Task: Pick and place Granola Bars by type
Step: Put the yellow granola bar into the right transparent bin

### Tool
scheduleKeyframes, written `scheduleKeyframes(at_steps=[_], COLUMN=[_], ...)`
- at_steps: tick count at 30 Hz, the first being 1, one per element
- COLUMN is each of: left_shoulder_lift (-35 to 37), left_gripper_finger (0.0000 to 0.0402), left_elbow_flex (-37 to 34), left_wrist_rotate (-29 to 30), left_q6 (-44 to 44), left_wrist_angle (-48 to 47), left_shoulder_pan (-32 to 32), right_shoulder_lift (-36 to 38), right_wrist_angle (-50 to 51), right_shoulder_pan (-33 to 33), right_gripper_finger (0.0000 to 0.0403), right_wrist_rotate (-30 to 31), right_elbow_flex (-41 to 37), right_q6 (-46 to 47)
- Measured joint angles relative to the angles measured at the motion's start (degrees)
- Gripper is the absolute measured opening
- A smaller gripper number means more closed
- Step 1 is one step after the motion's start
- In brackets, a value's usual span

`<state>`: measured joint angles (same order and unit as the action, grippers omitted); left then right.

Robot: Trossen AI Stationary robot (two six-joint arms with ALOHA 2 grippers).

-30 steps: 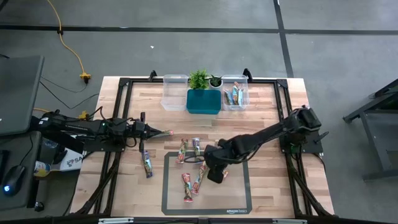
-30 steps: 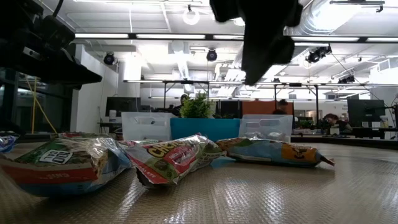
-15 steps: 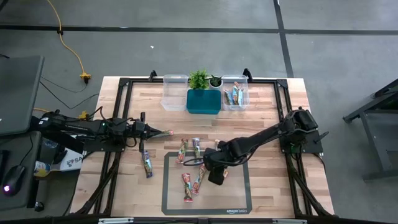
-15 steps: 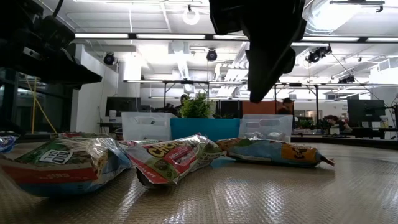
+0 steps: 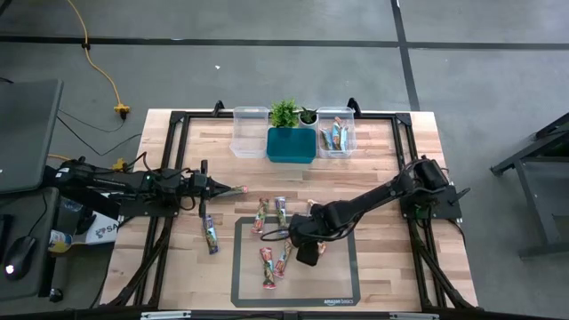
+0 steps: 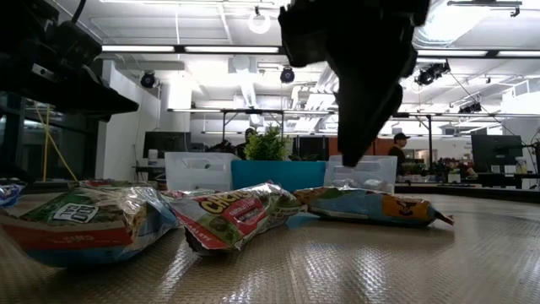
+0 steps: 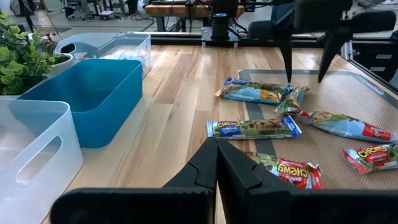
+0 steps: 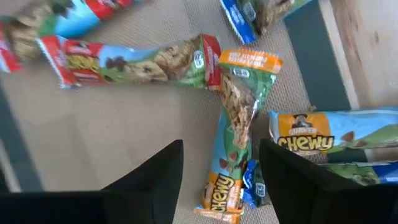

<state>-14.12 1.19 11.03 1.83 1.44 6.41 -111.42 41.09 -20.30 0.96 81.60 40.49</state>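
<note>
Several granola bars lie flat on the dark mat (image 5: 342, 289) and on the wood beside it: red-green ones (image 5: 267, 267), a green-blue one (image 7: 254, 127) and an orange-green one (image 8: 233, 140). More bars sit in the right clear bin (image 5: 336, 133). My right gripper (image 5: 289, 236) hangs open over the mat's far-middle part. In the right wrist view (image 8: 221, 180) its fingers stand on either side of the orange-green bar, above it and not touching. My left gripper (image 5: 240, 189) is shut and empty, resting over the wood left of the mat.
A teal bin (image 5: 292, 145) with small green plants (image 5: 284, 113) behind it stands at the far edge, between an empty clear bin (image 5: 250, 132) and the right clear bin. One bar (image 5: 211, 235) lies on the wood left of the mat. People show in the room beyond the table.
My right gripper has come down over the cluster of bars at the mat's far-middle part. It has stayed open. The bars and my left arm have kept still.
</note>
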Motion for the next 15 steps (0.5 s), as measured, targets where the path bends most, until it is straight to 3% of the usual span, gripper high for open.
scheduleKeyframes(at_steps=[15], left_shoulder_lift=[-0.01], left_gripper_finger=[0.0001], left_elbow_flex=[-0.02], left_wrist_rotate=[0.0], left_q6=[0.0], left_wrist_angle=[0.01], left_shoulder_pan=[0.01], right_shoulder_lift=[-5.59], right_wrist_angle=[-0.24], right_shoulder_pan=[-0.39], right_gripper_finger=[0.0194], right_wrist_rotate=[2.93], right_elbow_flex=[0.0], right_q6=[6.11])
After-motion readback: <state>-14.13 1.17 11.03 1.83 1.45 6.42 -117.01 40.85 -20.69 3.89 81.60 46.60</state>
